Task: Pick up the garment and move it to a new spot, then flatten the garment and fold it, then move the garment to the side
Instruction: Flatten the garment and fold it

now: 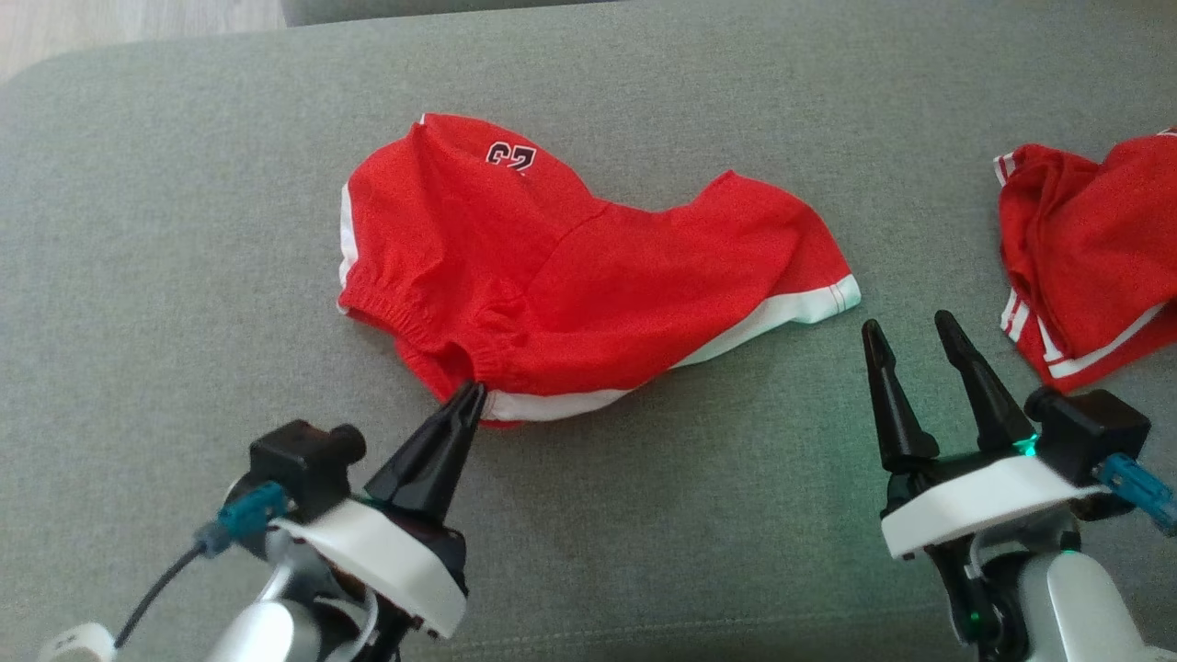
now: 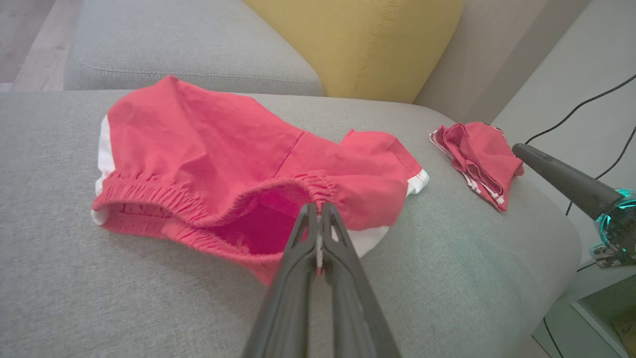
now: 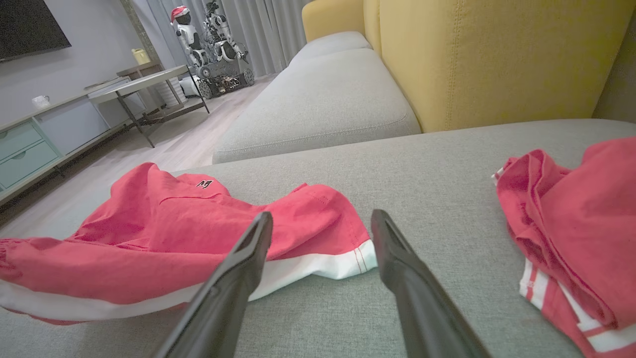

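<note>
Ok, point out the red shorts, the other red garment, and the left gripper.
red shorts (image 1: 588,267): head view, middle of the cloth.
other red garment (image 1: 1094,244): head view, crumpled middle.
left gripper (image 1: 472,395): head view, its closed fingertips.

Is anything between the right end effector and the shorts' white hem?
Nothing visible. Bare grey cushion lies between the open right end effector and the hem of the red shorts; the other red garment sits off to its right.

Garment (image 1: 570,267) on sofa cushion (image 1: 184,276); second garment (image 1: 1094,248) well apart to right
</note>
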Controlling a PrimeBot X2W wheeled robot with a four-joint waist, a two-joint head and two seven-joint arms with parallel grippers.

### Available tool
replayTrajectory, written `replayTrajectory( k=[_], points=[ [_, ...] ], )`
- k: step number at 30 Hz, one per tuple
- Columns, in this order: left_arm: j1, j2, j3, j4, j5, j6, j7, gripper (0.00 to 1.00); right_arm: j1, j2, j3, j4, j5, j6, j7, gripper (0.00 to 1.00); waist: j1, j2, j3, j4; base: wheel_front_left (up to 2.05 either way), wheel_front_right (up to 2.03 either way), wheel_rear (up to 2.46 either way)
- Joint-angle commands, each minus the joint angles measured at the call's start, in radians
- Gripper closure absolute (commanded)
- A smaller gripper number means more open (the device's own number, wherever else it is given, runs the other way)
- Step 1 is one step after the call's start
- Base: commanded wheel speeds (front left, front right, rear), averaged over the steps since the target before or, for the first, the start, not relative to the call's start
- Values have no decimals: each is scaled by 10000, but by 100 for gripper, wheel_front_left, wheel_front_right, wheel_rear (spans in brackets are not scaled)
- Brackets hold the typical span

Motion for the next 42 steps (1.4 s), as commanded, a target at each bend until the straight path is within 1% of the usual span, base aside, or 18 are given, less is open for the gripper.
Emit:
replayTrajectory(
  k=[1, 5, 9, 10, 11, 12, 13, 14, 15, 19, 20, 21, 22, 26, 30, 34, 38, 42],
  points=[
    [-335, 184, 552, -385, -97, 64, 3, 100, -279, -17, 194, -408, 123, -7, 36, 0, 0, 0, 50, -15, 0, 0, 0],
    [-719, 9, 909, 167, -582, 153, 109, 100, -354, -17, 218, -470, 141, -7, 87, 0, 0, 0, 192, -87, 0, 0, 0],
    [-1529, -30, 1410, 1419, -1037, 44, 30, 100, -469, -17, 264, -513, 157, -7, 158, 0, 0, 0, 368, -243, 0, 0, 0],
    [-1529, -30, 1410, 1419, -1037, 44, 30, 100, -469, -17, 264, -513, 157, -7, 158, 0, 0, 0, 368, -243, 0, 0, 0],
    [-1745, -62, 1505, 1797, -1138, 12, 0, 100, -500, -17, 269, -515, 157, -7, 175, 0, 0, 0, 407, -288, 0, 0, 0],
    [-2158, -88, 1644, 2603, -1254, -58, -78, 100, -545, -17, 271, -509, 167, -7, 201, 0, 0, 0, 467, -373, 0, 0, 0],
    [-2158, -88, 1644, 2603, -1254, -58, -78, 100, -545, -17, 271, -509, 167, -7, 201, 0, 0, 0, 467, -373, 0, 0, 0],
    [-2483, -123, 1748, 3412, -1367, -127, -154, 100, -572, -17, 281, -500, 187, -7, 212, 0, 0, 0, 509, -451, 0, 0, 0],
    [-2617, -138, 1782, 3778, -1402, -171, -220, 100, -578, -17, 282, -492, 202, -7, 217, 0, 0, 0, 529, -484, 0, 0, 0],
    [-2847, -185, 1734, 4659, -1438, -341, -365, 100, -576, -17, 271, -469, 255, -7, 215, 0, 0, 0, 555, -538, 0, 0, 0],
    [-2876, -215, 1694, 4858, -1435, -389, -424, 95, -568, -17, 260, -463, 261, -7, 208, 0, 0, 0, 556, -539, 0, 0, 0],
    [-2885, -263, 1692, 5014, -1435, -389, -531, 53, -557, -17, 243, -453, 271, -7, 199, 0, 0, 0, 544, -529, 0, 0, 0],
    [-2880, -307, 1709, 5130, -1400, -336, -687, 0, -547, -17, 222, -442, 277, -7, 189, 0, 0, 0, 527, -508, 0, 0, 0],
    [-2666, -454, 1733, 5209, -1196, -104, -1378, 0, -554, -17, 190, -427, 225, -7, 157, 0, 0, 0, 360, -370, 0, 0, 0],
    [-2245, -540, 1762, 4759, -903, 234, -2137, 0, -573, -17, 129, -437, 125, -7, 164, 0, 0, 0, 96, -193, 0, 0, 0],
    [-1837, -500, 1790, 3954, -215, 889, -2906, 0, -590, -17, 58, -480, -89, -7, 165, 0, 0, 0, -183, -18, 0, 0, 0],
    [-1503, -547, 2022, 3072, 253, 1362, -3277, 0, -573, -16, -14, -510, -234, -7, 224, 0, 0, 0, -422, 136, 0, 0, 0],
    [-1174, -451, 2205, 2402, 839, 1642, -3381, 0, -495, -16, -77, -510, -314, -7, 275, 0, 0, 0, -600, 224, 0, 0, 0]
  ],
)
